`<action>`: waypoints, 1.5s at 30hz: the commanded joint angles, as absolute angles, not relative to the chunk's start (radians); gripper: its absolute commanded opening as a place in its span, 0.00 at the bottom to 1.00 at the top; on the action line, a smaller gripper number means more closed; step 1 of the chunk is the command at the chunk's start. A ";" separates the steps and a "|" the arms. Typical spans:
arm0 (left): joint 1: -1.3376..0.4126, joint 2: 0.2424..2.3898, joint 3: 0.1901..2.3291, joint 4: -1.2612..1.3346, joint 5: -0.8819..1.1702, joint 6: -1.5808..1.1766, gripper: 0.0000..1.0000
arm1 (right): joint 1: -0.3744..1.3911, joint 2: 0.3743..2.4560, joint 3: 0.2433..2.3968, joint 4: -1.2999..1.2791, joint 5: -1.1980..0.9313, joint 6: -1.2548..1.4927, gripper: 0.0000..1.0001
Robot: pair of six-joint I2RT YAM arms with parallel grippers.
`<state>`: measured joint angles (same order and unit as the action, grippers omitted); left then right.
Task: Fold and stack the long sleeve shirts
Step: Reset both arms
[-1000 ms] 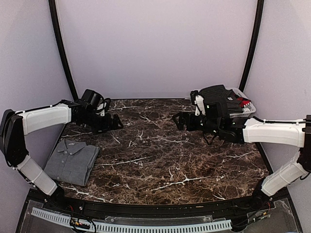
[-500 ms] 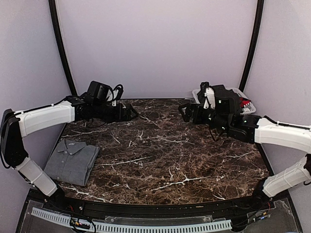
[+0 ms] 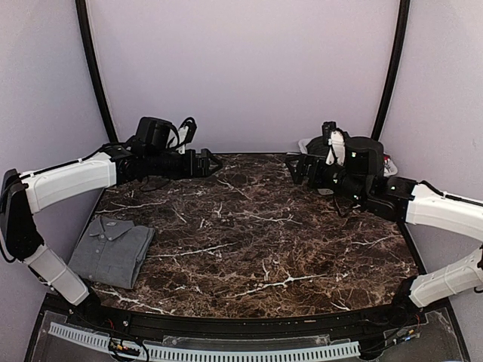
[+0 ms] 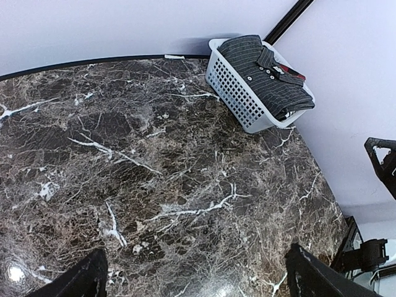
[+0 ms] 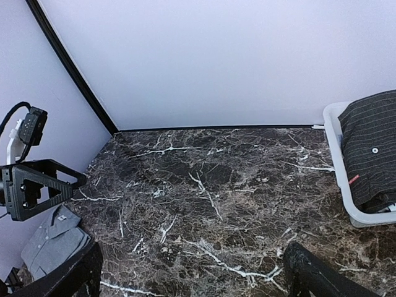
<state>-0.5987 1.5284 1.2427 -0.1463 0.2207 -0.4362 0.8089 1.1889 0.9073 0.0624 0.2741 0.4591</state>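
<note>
A folded mid-grey collared long sleeve shirt (image 3: 113,253) lies at the table's near left; the right wrist view catches it at its lower left (image 5: 52,241). A dark pinstriped shirt (image 4: 266,71) sits in a white basket (image 4: 238,96) at the back right corner, also seen from the right wrist (image 5: 371,145). My left gripper (image 3: 205,162) hangs open above the back left of the table, nothing between its fingers (image 4: 197,275). Open and empty as well, my right gripper (image 3: 298,170) hovers just left of the basket (image 5: 193,275).
The dark marble table (image 3: 249,234) has a black raised rim along its back edge (image 4: 93,60). Lilac walls close in the back and sides. The basket's rim (image 5: 334,154) sits tight against the right wall. The right arm hides most of the basket in the top view.
Both arms have risen and swung toward the back of the table. The left gripper has moved right, the right gripper back toward the basket. Both stayed open.
</note>
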 commanded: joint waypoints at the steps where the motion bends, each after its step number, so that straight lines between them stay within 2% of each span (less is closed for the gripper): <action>1: -0.603 1.501 1.265 -0.120 0.215 -0.414 0.99 | 0.804 1.166 0.925 0.037 0.322 0.470 0.99; 45: -0.603 1.449 1.232 -0.174 0.138 -0.400 0.99 | 0.804 1.151 0.900 0.028 0.354 0.479 0.99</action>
